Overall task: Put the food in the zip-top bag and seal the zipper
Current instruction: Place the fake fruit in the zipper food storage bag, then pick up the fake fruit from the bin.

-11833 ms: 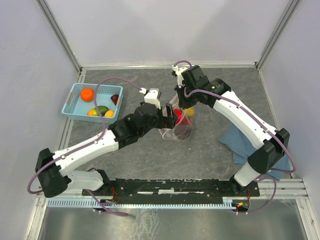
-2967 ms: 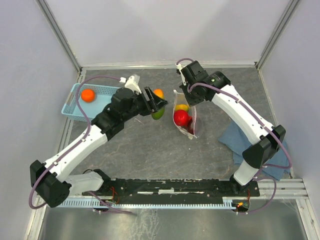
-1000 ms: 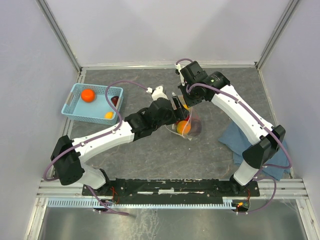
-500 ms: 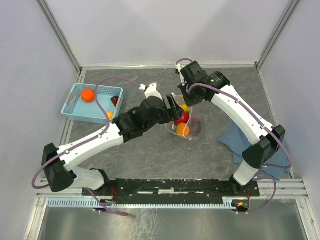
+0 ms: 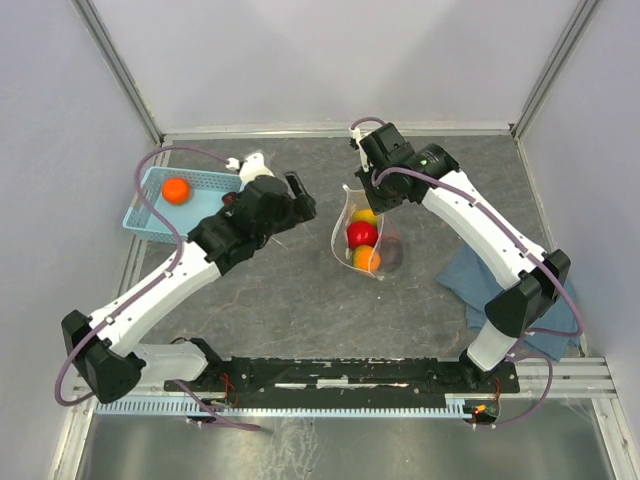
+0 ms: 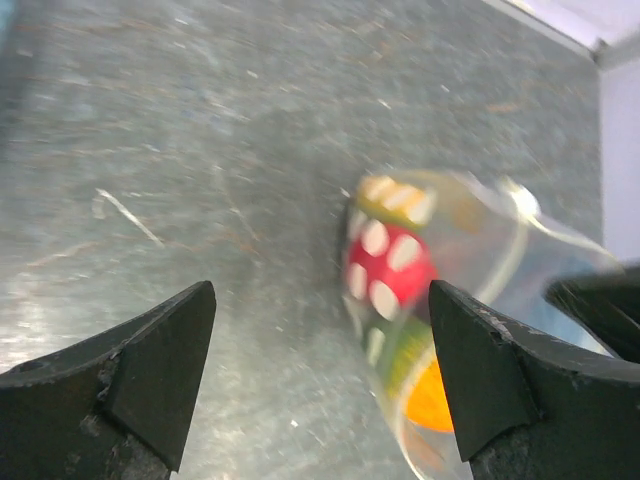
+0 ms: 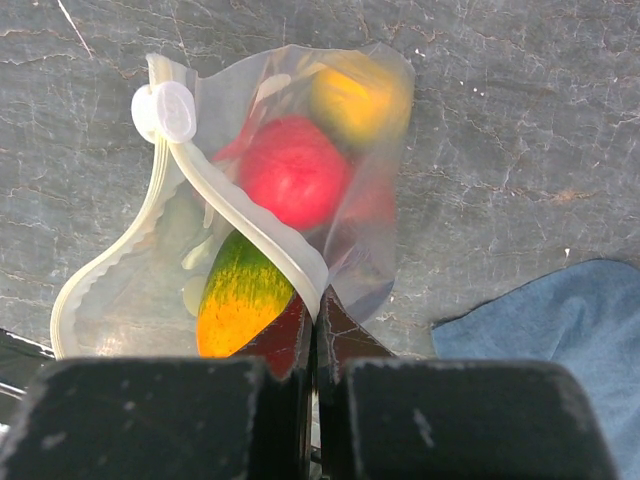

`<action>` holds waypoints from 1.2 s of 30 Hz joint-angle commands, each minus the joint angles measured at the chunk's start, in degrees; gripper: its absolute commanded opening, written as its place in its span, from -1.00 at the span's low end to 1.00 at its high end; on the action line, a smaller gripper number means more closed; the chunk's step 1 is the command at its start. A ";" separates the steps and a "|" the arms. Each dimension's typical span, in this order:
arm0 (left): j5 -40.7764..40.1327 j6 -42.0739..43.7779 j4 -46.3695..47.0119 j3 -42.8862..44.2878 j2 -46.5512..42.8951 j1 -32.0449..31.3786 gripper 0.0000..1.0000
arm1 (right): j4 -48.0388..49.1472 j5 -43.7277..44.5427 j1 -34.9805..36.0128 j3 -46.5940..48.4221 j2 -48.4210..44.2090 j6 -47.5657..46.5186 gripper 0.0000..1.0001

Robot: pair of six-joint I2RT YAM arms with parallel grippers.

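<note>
The zip-top bag [image 5: 366, 240] stands open on the grey table and holds a yellow fruit [image 5: 364, 216], a red fruit [image 5: 361, 234] and an orange-green fruit [image 5: 366, 258]. My right gripper [image 5: 366, 188] is shut on the bag's rim [image 7: 316, 300] and holds the mouth up. The pale zipper [image 7: 228, 212] curves along the open mouth. The red fruit [image 7: 292, 172], the yellow fruit [image 7: 356, 94] and the orange-green fruit [image 7: 240, 298] show inside. My left gripper [image 5: 300, 200] is open and empty, left of the bag [image 6: 440, 300]. Its fingers [image 6: 150, 370] frame table and part of the bag.
A light-blue basket [image 5: 150, 216] at the far left holds an orange fruit [image 5: 176, 189]; my left arm hides part of it. A blue cloth [image 5: 470, 282] lies right of the bag and shows in the right wrist view [image 7: 560, 320]. Walls enclose the table.
My left gripper has drawn back out of the bag's mouth to the left, empty. The orange-green fruit now lies in the bag. The right gripper has held still.
</note>
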 commanded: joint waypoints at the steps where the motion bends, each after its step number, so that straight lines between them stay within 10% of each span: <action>1: 0.18 3.65 -2.21 -1.96 -2.18 8.16 0.87 | 2.68 1.37 0.33 -0.07 -3.04 -0.55 -0.94; 17: 10.28 8.34 -1.03 1.65 10.96 40.67 0.99 | 4.85 1.94 0.29 -2.32 -5.16 -1.72 -0.93; 36: 7.32 13.35 1.12 21.15 40.60 57.33 0.99 | 6.61 1.77 0.30 -5.40 -7.14 -3.28 -0.92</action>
